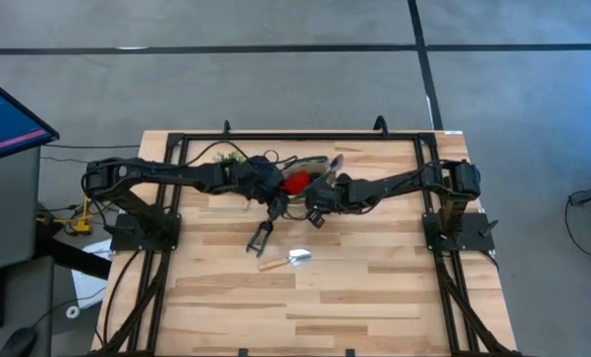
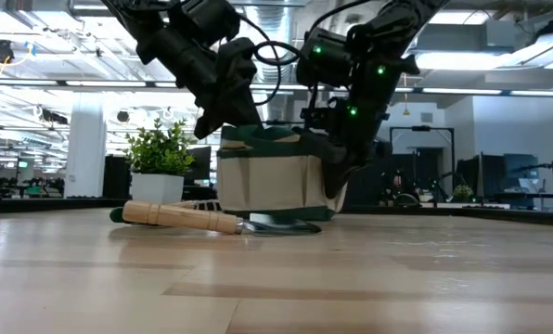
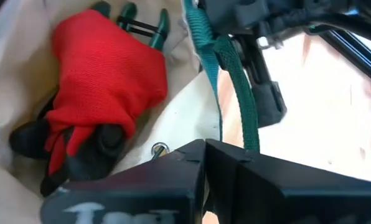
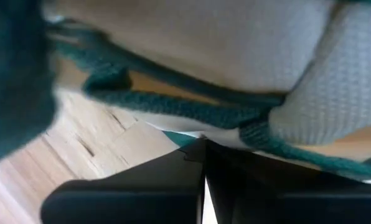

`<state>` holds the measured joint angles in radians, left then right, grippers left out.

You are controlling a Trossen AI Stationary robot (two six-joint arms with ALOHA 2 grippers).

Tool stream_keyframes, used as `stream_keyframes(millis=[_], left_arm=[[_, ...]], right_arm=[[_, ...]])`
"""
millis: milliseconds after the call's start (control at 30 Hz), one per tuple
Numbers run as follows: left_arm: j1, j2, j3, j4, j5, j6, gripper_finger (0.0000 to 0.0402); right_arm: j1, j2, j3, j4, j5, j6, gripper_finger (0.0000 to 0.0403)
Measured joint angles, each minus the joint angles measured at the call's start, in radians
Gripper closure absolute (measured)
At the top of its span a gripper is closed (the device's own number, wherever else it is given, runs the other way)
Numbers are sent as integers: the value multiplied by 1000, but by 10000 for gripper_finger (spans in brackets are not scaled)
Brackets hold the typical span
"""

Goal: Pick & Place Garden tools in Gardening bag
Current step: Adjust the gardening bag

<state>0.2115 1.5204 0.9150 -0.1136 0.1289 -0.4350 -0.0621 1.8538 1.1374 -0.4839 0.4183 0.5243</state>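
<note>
The cream gardening bag [image 1: 327, 164] with green trim stands on its base at the table's far middle [image 2: 267, 186]. Inside it lie a red glove [image 3: 104, 68] and green-handled tools [image 3: 132, 25]. My left gripper [image 1: 273, 196] is shut at the bag's left rim and my right gripper [image 1: 317, 205] at its near right rim. Dark pruning shears [image 1: 260, 236] and a wooden-handled trowel [image 1: 286, 260] lie flat on the table nearer than the bag. The trowel also shows in the low view [image 2: 179, 215]. My left gripper is shut on the bag's cream rim [image 3: 173, 140], beside a metal rivet, coming from above and slanting down from the table's left. Its own fingers [image 3: 142, 186] hide the pinch. The bag's mouth gapes open and its base stays on the table. My right gripper is shut on the bag's edge by the green trim [image 4: 180, 138], under the green handle cord [image 4: 173, 106], slanting down from the table's right. Its own fingers [image 4: 142, 193] hide the pinch. In the low view the bag's right wall [image 2: 332, 181] is drawn outward.
A small green potted plant [image 2: 160, 158] stands left of the bag, near the far edge [image 1: 226, 156]. A black frame [image 1: 276, 136] runs around the table. Bare wood lies at the near half [image 1: 305, 307]. A monitor [image 1: 8, 124] stands off the table's left.
</note>
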Motion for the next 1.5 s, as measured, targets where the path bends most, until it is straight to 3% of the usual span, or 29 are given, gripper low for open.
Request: stream_keyframes(millis=[400, 633, 800, 1067, 1300, 1500], left_arm=[[49, 0, 0, -1, -10, -9, 401], [102, -6, 0, 2, -14, 17, 401], [116, -6, 1, 2, -13, 20, 401], [132, -21, 1, 7, -25, 44, 401], [180, -43, 1, -53, -42, 68, 401], [186, -29, 0, -130, 9, 65, 401]], right_arm=[[3, -5, 0, -15, -82, -90, 403], [29, -101, 0, -52, -91, -131, 403], [39, -190, 1, 2, -249, -159, 403], [57, -143, 0, 131, -332, -179, 403], [50, -51, 0, 249, -297, -191, 403], [25, 14, 1, 254, -222, -187, 403]])
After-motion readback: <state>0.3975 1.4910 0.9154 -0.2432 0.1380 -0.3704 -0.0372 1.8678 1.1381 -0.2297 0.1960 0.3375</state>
